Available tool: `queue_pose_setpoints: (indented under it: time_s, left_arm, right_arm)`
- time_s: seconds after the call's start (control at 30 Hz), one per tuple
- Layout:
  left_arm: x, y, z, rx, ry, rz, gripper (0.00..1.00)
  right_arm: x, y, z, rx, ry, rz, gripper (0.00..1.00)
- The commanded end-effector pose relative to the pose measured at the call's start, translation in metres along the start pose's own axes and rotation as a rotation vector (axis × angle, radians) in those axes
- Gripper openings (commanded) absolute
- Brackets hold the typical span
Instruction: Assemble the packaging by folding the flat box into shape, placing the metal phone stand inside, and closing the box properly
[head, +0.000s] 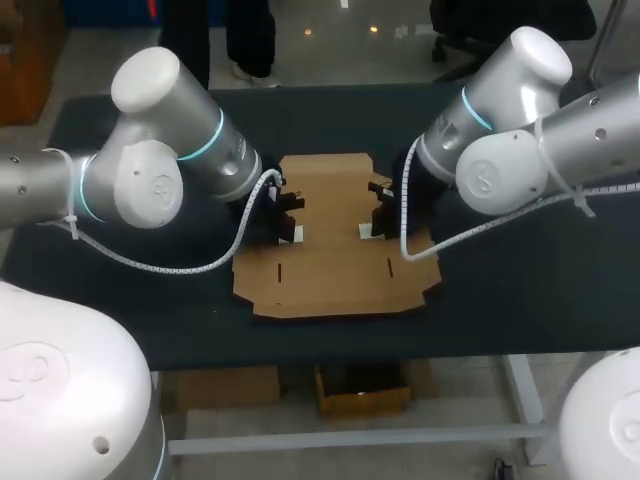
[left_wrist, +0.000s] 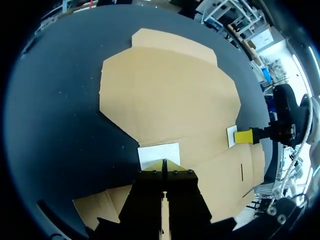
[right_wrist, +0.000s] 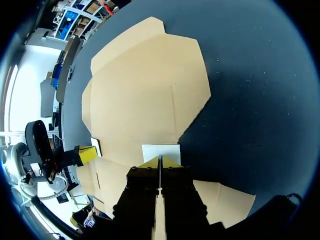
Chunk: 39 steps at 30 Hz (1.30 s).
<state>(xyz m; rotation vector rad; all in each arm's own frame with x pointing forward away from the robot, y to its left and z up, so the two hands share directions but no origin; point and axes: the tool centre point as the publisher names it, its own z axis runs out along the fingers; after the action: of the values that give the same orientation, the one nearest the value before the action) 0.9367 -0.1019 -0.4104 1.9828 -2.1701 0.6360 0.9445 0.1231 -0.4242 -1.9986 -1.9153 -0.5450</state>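
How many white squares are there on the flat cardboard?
2. One white square lies just ahead of the left claw, a second white square just ahead of the right claw. The arms might hide more.

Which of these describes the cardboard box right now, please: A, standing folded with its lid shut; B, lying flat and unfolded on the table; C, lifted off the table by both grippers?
B: the cardboard box lies spread flat on the table, with the left gripper and the right gripper down at its opposite sides.
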Motion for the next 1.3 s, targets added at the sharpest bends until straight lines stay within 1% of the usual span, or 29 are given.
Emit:
queue_pose_setpoints:
  time_s: [0.03,0.1,0.23,0.6,0.73,0.93,1.03,1.17,1.3]
  left_arm:
    - [0.002,0.002,0.006,0.008,-0.033,-0.009,0.00]
    - [0.001,0.002,0.008,0.011,-0.050,-0.021,0.00]
    - [0.000,0.003,0.008,0.014,-0.055,-0.030,0.00]
    - [0.005,0.007,-0.021,0.032,-0.044,-0.022,0.00]
    - [0.006,0.006,-0.028,0.036,-0.061,-0.018,0.00]
    - [0.005,0.005,-0.037,0.045,-0.086,-0.026,0.00]
    - [0.005,0.005,-0.040,0.049,-0.102,-0.031,0.00]
    - [-0.001,0.006,-0.045,0.055,-0.122,-0.049,0.00]
    - [-0.008,0.007,-0.055,0.061,-0.123,-0.070,0.00]
  right_arm:
    - [-0.001,0.005,0.008,0.034,-0.009,-0.001,0.00]
    - [-0.002,0.005,0.010,0.041,-0.020,-0.001,0.00]
    - [-0.003,0.006,0.010,0.058,-0.018,-0.008,0.00]
    - [-0.006,0.003,-0.028,-0.013,0.024,-0.014,0.00]
    - [-0.012,0.004,-0.039,-0.029,0.044,-0.011,0.00]
    - [-0.025,0.006,-0.046,-0.019,0.079,-0.008,0.00]
    - [-0.029,0.005,-0.049,-0.017,0.082,-0.008,0.00]
    - [-0.037,0.006,-0.059,-0.018,0.088,-0.005,0.00]
    - [-0.045,0.006,-0.070,-0.011,0.099,-0.012,0.00]
